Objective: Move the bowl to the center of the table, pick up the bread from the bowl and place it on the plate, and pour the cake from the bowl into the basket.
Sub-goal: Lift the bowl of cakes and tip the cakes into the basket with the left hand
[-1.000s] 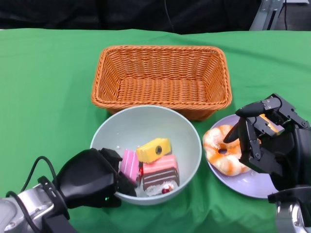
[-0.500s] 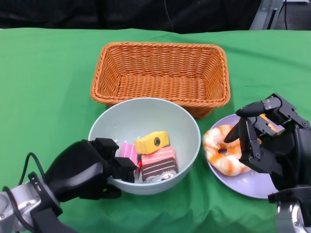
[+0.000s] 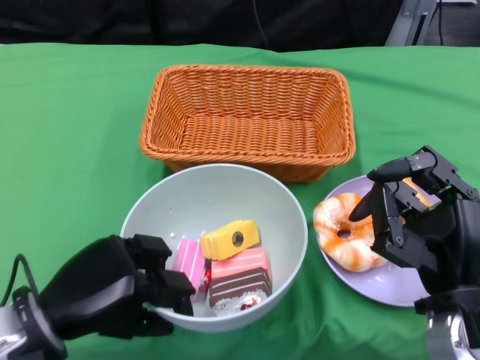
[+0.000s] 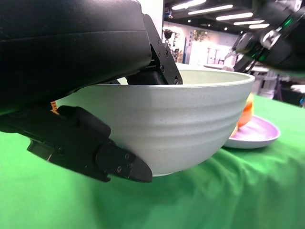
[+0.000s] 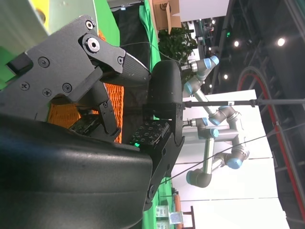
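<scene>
Lifted since the earlier frame, the bowl sits nearer the camera, its rim pinched by the left hand. Beyond those fingers lies the basket, long axis crosswise. Right hand hovers released over the plate.

The right hand fills the view, orange basket showing behind its fingers

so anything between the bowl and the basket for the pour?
Nothing visible. The left hand grips the bowl at its near rim, and the basket sits directly behind it with no object between; its inside looks empty.
</scene>
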`<state>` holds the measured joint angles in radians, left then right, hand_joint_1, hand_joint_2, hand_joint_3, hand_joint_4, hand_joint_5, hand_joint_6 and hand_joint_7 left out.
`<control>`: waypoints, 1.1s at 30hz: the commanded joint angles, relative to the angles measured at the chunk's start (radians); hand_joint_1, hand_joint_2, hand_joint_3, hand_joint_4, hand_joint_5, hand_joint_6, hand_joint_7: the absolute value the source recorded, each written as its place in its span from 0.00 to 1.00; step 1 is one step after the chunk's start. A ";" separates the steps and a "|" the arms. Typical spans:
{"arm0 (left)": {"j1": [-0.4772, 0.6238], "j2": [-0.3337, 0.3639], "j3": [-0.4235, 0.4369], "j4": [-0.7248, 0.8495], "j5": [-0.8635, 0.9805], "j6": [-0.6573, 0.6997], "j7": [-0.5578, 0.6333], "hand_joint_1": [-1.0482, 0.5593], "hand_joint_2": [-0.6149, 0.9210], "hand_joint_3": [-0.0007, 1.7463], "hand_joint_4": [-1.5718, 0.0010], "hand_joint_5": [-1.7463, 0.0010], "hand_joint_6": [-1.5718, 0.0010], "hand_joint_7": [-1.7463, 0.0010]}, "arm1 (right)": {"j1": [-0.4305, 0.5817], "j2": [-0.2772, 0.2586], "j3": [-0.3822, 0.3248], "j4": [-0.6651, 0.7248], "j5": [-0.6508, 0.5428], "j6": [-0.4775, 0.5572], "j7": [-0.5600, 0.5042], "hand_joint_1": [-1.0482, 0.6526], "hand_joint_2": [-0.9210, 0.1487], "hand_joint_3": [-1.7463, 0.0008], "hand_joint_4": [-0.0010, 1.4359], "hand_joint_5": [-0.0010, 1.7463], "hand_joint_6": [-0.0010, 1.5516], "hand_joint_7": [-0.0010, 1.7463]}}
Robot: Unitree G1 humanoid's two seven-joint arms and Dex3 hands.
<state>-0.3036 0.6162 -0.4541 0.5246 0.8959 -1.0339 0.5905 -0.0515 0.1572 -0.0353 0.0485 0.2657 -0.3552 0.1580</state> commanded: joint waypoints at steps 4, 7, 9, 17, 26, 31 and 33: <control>0.053 0.028 0.098 -0.136 -0.095 -0.050 -0.044 0.60 0.65 0.60 0.44 0.13 0.40 0.39 | -0.011 -0.021 -0.007 0.006 0.000 0.019 0.009 0.52 0.36 0.41 0.54 0.89 0.51 0.65; 0.060 0.015 0.133 -0.170 -0.126 -0.049 -0.076 0.60 0.64 0.67 0.45 0.12 0.40 0.40 | -0.015 -0.013 -0.008 0.022 -0.010 0.008 0.001 0.53 0.36 0.42 0.55 0.89 0.52 0.65; 0.066 0.008 0.146 -0.176 -0.133 -0.051 -0.094 0.60 0.63 0.69 0.45 0.12 0.40 0.40 | -0.016 -0.013 -0.008 0.025 -0.011 0.005 0.000 0.53 0.36 0.42 0.55 0.89 0.52 0.64; 0.077 -0.013 0.182 -0.180 -0.141 -0.064 -0.140 0.60 0.63 0.70 0.45 0.12 0.40 0.40 | -0.017 -0.013 -0.008 0.026 -0.012 0.004 0.000 0.53 0.36 0.42 0.55 0.88 0.53 0.64; 0.083 -0.031 0.209 -0.179 -0.140 -0.077 -0.168 0.60 0.62 0.70 0.45 0.12 0.40 0.41 | -0.017 -0.013 -0.008 0.026 -0.012 0.004 0.000 0.53 0.36 0.42 0.55 0.88 0.53 0.64; 0.085 -0.036 0.217 -0.177 -0.139 -0.082 -0.175 0.60 0.62 0.70 0.45 0.12 0.40 0.41 | -0.017 -0.013 -0.008 0.026 -0.012 0.004 0.000 0.53 0.36 0.42 0.55 0.88 0.53 0.64; 0.085 -0.037 0.219 -0.177 -0.139 -0.083 -0.178 0.60 0.62 0.70 0.45 0.12 0.40 0.41 | -0.017 -0.013 -0.008 0.026 -0.012 0.004 0.000 0.53 0.36 0.42 0.55 0.88 0.53 0.64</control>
<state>-0.2196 0.5756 -0.2565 0.3573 0.7788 -1.1040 0.4164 -0.0586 0.1502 -0.0353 0.0704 0.2570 -0.3405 0.1620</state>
